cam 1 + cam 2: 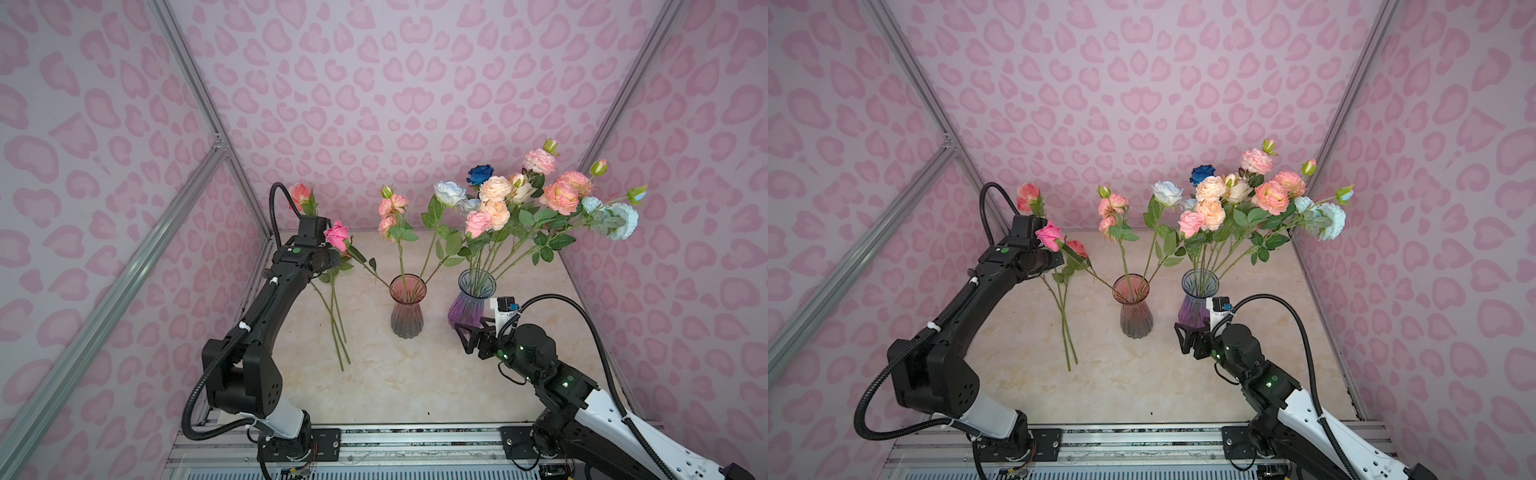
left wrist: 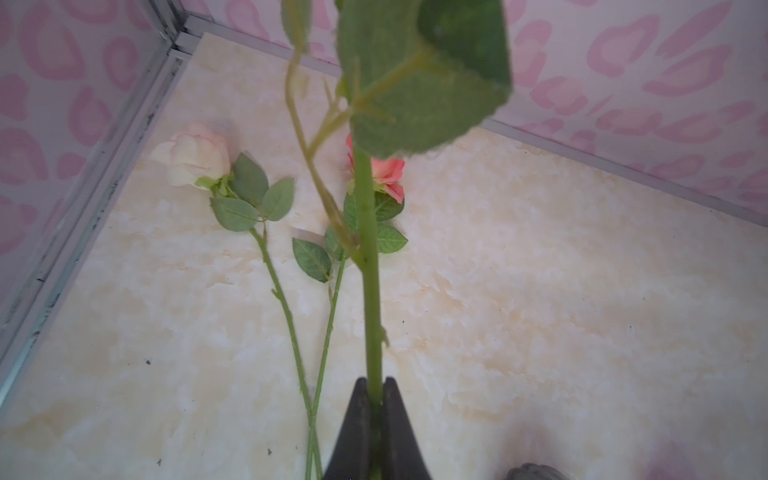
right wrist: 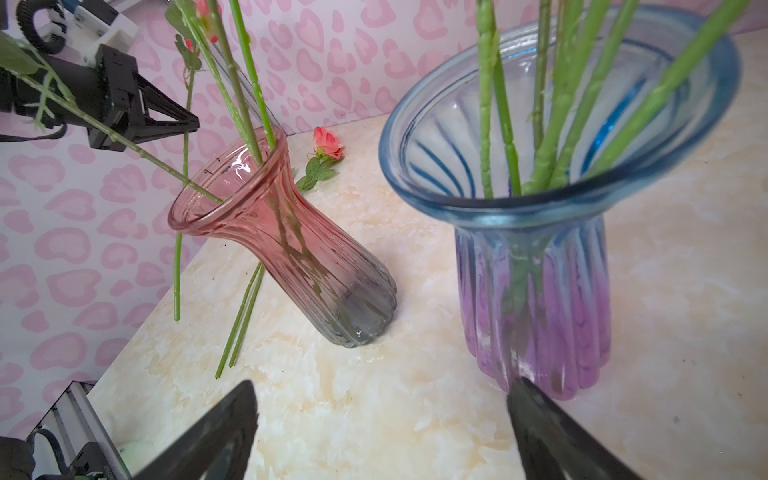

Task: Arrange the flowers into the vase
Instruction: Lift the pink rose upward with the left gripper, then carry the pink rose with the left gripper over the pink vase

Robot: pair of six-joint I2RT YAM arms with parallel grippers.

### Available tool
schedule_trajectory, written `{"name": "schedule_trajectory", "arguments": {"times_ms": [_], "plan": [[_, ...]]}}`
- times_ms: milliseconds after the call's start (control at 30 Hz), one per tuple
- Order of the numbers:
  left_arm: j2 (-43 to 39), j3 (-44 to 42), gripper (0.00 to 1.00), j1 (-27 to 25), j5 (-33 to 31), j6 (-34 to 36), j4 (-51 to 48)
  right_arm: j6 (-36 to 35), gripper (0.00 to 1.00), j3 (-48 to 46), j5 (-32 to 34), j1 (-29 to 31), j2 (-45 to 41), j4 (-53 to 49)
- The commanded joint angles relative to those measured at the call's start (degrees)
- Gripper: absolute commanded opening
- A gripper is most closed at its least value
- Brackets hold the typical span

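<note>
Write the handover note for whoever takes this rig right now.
Left gripper: shut on the stem of the held rose, in the air left of the pink vase.
Right gripper: open, empty, by the foot of the blue-purple vase.
Done: the pink vase holds a hot pink rose, a pink spray and a pale blue rose; the big bunch stands in the blue-purple vase.
To do: seat the held rose, probably in the pink vase, then the cream rose and coral rose lying on the table.
</note>
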Motion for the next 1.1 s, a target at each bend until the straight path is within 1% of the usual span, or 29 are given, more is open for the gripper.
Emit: {"name": "schedule_trajectory", "arguments": {"times_ms": [0, 200, 233, 433, 600, 700, 800, 900, 1000, 1067], "plan": [[-4.64, -1.53, 0.03, 0.5, -3.32, 0.8, 2.35, -0.23, 0.95, 0.3, 0.05, 0.0, -0.36, 0.03], [-14.91, -5.21, 0.03, 0.71, -6.52, 2.1, 6.24, -0.23, 0.95, 0.41, -0.99, 0.03, -0.47, -0.1], [-17.03, -7.41, 0.03, 0.67, -6.43, 2.18, 7.23, -0.17, 0.95, 0.47, -1.37, -0.04, -0.57, 0.07], [-29.31, -13.83, 0.03, 0.59, -2.63, 3.12, 14.72, -0.39, 0.95, 1.87, -1.89, 0.05, -0.92, -0.95], [-38.73, -18.79, 0.03, -1.04, 3.29, 5.09, 25.86, -0.45, 0.95, 2.63, -1.18, 0.06, -2.2, -1.19], [-42.25, -19.31, 0.03, -4.71, 4.41, 8.22, 30.25, -0.41, 0.95, 3.62, -2.69, 0.09, -1.94, -0.91], [-43.98, -17.25, 0.03, -8.57, 4.75, 10.77, 31.74, -0.63, 0.95, 4.87, -2.22, 0.13, -1.44, -1.97], [-44.21, -13.98, 0.03, -12.1, 6.6, 12.67, 31.91, -1.02, 0.95, 5.61, -1.43, 0.14, -1.54, -2.96], [-43.0, -10.31, 0.03, -16.9, 8.25, 14.5, 31.6, -1.4, 0.94, 6.23, -0.7, 0.13, -1.97, -3.52], [-41.95, -8.21, 0.03, -20.76, 7.87, 16.23, 30.88, -1.54, 0.94, 6.98, -0.27, 0.14, -2.16, -4.06]]}}
